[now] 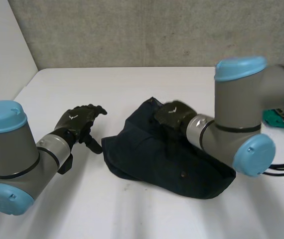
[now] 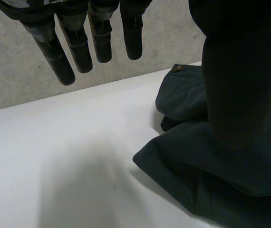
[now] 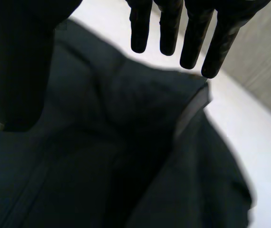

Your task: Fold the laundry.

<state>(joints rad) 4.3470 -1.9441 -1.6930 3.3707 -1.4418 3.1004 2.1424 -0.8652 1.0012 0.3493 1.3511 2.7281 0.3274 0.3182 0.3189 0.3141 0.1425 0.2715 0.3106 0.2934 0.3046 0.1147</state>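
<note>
A dark navy garment (image 1: 167, 154) lies bunched and partly folded on the white table (image 1: 132, 89), right of the middle. My right hand (image 1: 174, 115) hovers over the garment's upper middle; in the right wrist view its fingers (image 3: 192, 33) hang straight above the dark cloth (image 3: 126, 156), holding nothing. My left hand (image 1: 79, 122) is above bare table, left of the garment. In the left wrist view its fingers (image 2: 78, 42) are straight and apart from the cloth's edge (image 2: 207, 156), and its thumb (image 2: 240, 71) stands in front of the garment.
A teal object (image 1: 281, 119) lies at the table's right edge behind my right arm. A grey wall (image 1: 147, 30) backs the table. Bare white table stretches to the left and behind the garment.
</note>
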